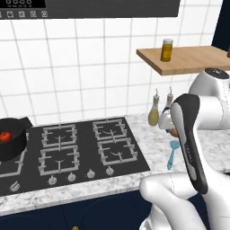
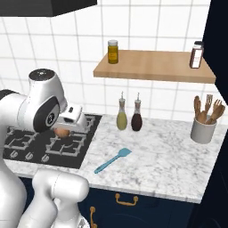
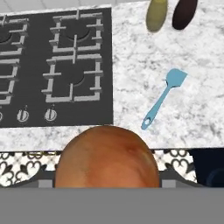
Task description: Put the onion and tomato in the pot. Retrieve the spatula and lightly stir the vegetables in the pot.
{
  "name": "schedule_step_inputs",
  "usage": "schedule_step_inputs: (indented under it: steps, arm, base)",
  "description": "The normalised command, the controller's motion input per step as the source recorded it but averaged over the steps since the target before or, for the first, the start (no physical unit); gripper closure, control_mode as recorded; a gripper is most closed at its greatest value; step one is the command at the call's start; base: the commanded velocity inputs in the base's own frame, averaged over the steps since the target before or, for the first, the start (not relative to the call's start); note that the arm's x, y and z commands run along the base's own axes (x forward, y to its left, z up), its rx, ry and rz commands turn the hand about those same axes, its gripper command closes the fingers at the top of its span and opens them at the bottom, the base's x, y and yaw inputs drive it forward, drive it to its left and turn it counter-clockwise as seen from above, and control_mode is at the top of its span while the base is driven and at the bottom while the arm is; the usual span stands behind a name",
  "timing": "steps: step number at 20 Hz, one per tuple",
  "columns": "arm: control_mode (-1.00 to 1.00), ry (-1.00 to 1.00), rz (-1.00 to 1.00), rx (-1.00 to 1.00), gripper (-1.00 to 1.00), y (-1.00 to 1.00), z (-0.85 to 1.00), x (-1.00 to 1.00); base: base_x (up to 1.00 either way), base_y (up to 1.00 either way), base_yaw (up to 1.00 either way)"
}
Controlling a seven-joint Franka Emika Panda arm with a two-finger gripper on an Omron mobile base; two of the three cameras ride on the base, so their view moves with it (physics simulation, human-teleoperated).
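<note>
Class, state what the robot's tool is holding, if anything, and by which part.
The tool holds the onion, apparently gripped across its round body; the contact points are hidden.

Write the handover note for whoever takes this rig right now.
Gripper: shut on the onion, held above the stove's right side.
Tomato: already in the pot, which sits on the far-left burner.
Spatula: flat on the marble counter right of the stove, untouched.
Done: tomato in, onion picked up.
Left: carry the onion to the pot, release it, fetch the spatula, stir lightly.

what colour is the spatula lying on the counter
Light blue; the spatula shows best in the hand view.
</note>
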Motion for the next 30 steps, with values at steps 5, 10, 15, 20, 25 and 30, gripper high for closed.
schedule_step_inputs:
  steps: [5, 10, 15, 20, 25, 30]
  arm:
    - [1.00, 0.04, 0.19, -0.07, 1.00, 0.24, -0.03, -0.07]
    - [1.00, 0.00, 0.00, 0.00, 1.00, 0.00, 0.00, 0.00]
    - [1.00, 0.00, 0.00, 0.00, 1.00, 0.00, 0.00, 0.00]
    - [1.00, 0.00, 0.00, 0.00, 1.00, 0.00, 0.00, 0.00]
    - [1.00, 0.00, 0.00, 0.00, 1.00, 0.00, 0.00, 0.00]
    - [1.00, 0.00, 0.00, 0.00, 1.00, 0.00, 0.00, 0.00]
  base:
    - [0.00, 0.11, 0.02]
    - [-0.29, 0.62, 0.07]
    - [-0.64, 0.90, 0.03]
    - [-0.28, 1.00, 0.01]
    - [0.11, 1.00, -0.01]
    - [0.52, 0.66, -0.06]
